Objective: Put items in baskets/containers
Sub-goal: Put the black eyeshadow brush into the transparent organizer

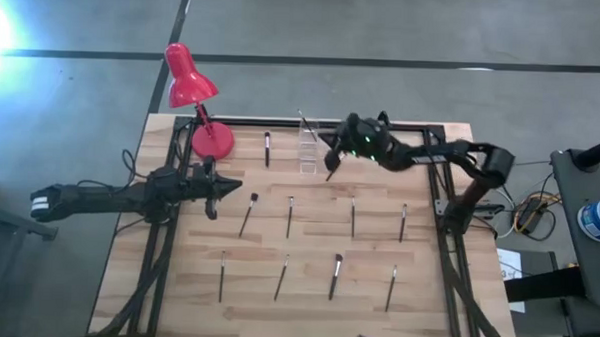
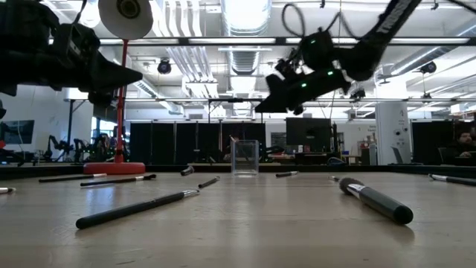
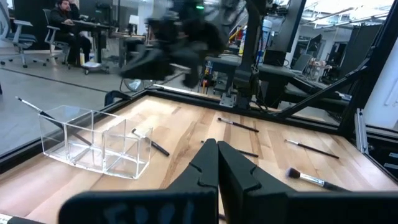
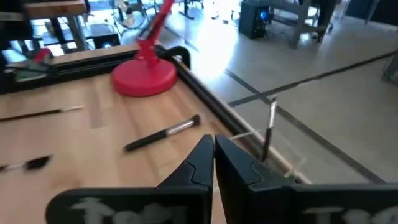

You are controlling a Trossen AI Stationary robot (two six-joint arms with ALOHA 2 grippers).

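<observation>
The clear squarish container [image 1: 309, 149] stands near the table's far edge, right of the lamp; it also shows in the left wrist view [image 3: 93, 142] and the low view [image 2: 245, 158]. One thin brush [image 4: 268, 134] stands in it and leans over its rim [image 3: 31, 109]. Another brush [image 3: 149, 142] lies close beside it. Several brushes lie flat across the table, among them one in the middle row [image 1: 289, 216] and one in the near row [image 1: 335, 277]. My right gripper [image 1: 330, 162] hovers shut at the container's right side. My left gripper [image 1: 237, 193] waits shut at the left [image 3: 216, 155].
A red desk lamp stands on its round base [image 1: 213, 140] at the far left, its head [image 1: 188, 75] past the table's edge. A brush [image 1: 267, 147] lies between the base and the container. A black rail [image 4: 205, 87] frames the table. A person [image 3: 62, 15] sits in the room beyond.
</observation>
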